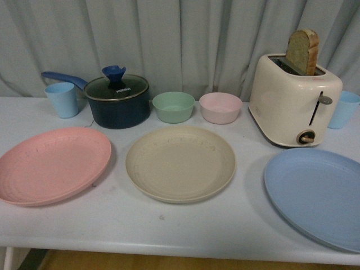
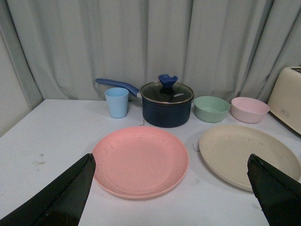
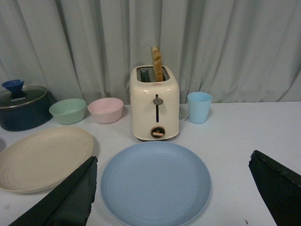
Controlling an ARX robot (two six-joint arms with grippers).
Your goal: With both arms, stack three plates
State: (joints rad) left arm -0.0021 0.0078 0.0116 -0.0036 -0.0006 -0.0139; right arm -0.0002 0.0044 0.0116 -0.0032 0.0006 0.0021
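Right now nothing is stacked. All three plates lie flat and apart on the counter (image 1: pixel 169 225).

The left end effector (image 2: pixel 170 159) is spread wide and holds nothing. The pink plate (image 2: pixel 140 161) lies just ahead of and below it, framed between its two fingers. The beige plate (image 2: pixel 249 155) sits beyond that, toward the right arm's side. The right end effector (image 3: pixel 174 157) is also wide open and empty, with the light blue plate (image 3: pixel 155 183) directly ahead of and below it.

The likely trouble is the grasp. The rims are low and lie flush on the counter, so a finger that comes in too high would probably skate over the edge and push the plate away.

The blue plate lies close to the counter's front edge, so a push toward the robot might tip it off. A push away from the right end effector would drive it into the toaster (image 3: pixel 155 103) just behind it.

If both arms carry toward the beige plate together, they could collide over it. A tilted release would leave the stack off-centre.
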